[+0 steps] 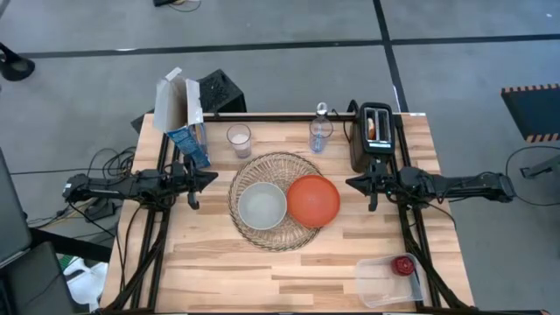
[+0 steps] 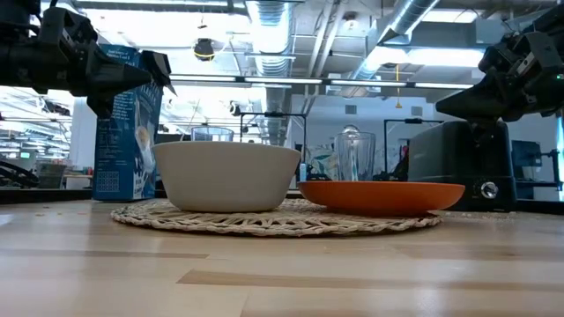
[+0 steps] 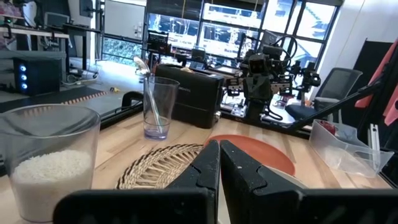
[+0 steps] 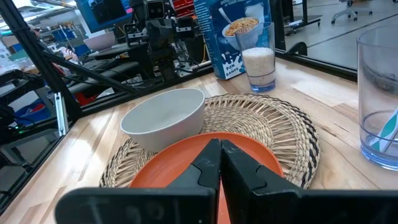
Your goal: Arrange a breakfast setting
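The woven mat (image 1: 276, 201) lies at the table's middle. The pale grey bowl (image 1: 262, 206) rests on its left half and the orange plate (image 1: 313, 199) on its right half, partly over the mat's edge. The red apple (image 1: 402, 265) lies in a clear tub at the near right. The metal spoon (image 3: 146, 68) stands in a glass (image 1: 321, 133) at the far side. Something pale stands in the toaster's slot (image 1: 375, 128); I cannot tell if it is the bagel. My left gripper (image 1: 210, 178) is shut and empty, in the air left of the mat. My right gripper (image 1: 353, 183) is shut and empty, in the air right of the plate.
The cereal box (image 1: 184, 118) stands at the far left, with a glass of white grains (image 1: 239, 138) beside it. The black toaster (image 1: 376, 131) stands at the far right. The clear tub (image 1: 389, 280) sits at the near right corner. Bare wood lies along the near side.
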Motion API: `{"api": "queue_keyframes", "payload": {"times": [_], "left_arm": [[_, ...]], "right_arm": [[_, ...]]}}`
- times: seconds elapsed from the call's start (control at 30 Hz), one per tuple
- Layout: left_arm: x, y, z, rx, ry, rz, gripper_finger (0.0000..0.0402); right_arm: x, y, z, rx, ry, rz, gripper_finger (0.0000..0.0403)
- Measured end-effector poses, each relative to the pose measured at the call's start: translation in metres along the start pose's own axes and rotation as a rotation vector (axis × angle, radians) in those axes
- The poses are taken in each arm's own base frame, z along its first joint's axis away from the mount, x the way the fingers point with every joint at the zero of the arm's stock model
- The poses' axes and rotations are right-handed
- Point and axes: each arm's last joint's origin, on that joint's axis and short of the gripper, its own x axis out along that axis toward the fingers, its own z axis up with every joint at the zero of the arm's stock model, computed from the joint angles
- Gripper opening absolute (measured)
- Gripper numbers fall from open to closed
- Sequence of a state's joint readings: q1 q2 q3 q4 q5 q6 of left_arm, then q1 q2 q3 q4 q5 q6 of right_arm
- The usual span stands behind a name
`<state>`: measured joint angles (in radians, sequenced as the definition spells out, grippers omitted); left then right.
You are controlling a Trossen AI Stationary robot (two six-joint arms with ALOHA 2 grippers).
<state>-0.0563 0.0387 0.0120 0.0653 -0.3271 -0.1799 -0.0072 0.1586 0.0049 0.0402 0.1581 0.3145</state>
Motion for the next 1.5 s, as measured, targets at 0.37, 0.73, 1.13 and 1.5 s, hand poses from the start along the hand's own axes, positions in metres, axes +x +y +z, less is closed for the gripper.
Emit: {"api": "queue_keyframes", "payload": {"times": [0.37, 0.73, 1.13, 1.5], "left_arm": [[0.000, -0.003, 0.006, -0.033, -0.051, -0.067, 0.0000], [0.004, -0.024, 0.022, -0.064, 0.047, -0.117, 0.0000], [0.035, -0.065, 0.073, 0.044, 0.231, -0.004, 0.0000], [0.043, -0.077, 0.137, 0.124, 0.174, 0.112, 0.0000]], "right_arm": [[0.000, 0.000, 0.000, 0.000, 0.000, 0.000, 0.0036], [0.000, 0.000, 0.000, 0.000, 0.000, 0.000, 0.0036], [0.000, 0.000, 0.000, 0.000, 0.000, 0.000, 0.0036], [0.000, 0.000, 0.000, 0.000, 0.000, 0.000, 0.0036]]}}
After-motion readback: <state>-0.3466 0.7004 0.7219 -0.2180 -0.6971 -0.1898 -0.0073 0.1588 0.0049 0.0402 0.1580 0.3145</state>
